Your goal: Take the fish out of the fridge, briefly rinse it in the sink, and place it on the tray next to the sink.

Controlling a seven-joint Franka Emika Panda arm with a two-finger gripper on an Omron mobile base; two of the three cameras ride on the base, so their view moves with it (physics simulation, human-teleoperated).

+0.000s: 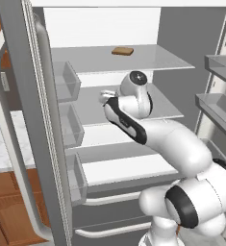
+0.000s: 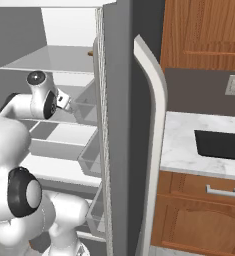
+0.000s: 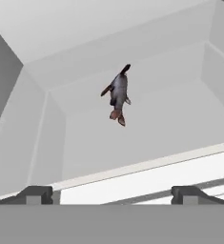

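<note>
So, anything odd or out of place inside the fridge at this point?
Nothing looks spilled, broken or askew. The fish lies alone on a pale fridge shelf, ahead of the open gripper, which is not touching it. A tan bread-like slab sits flat on the top shelf.

Brushed steel-look grey on the fridge (image 1: 23,96) door, matt and even. Inside, smooth white walls and pale, faintly glossy shelves (image 1: 133,60); clear plastic door bins (image 1: 66,81). The fish (image 3: 118,94) shows a dull grey body with a reddish-brown tail. White veined marble on the tabletop (image 2: 184,145), warm wood-grain cabinets (image 2: 204,35), matt dark sink (image 2: 221,145).
</note>
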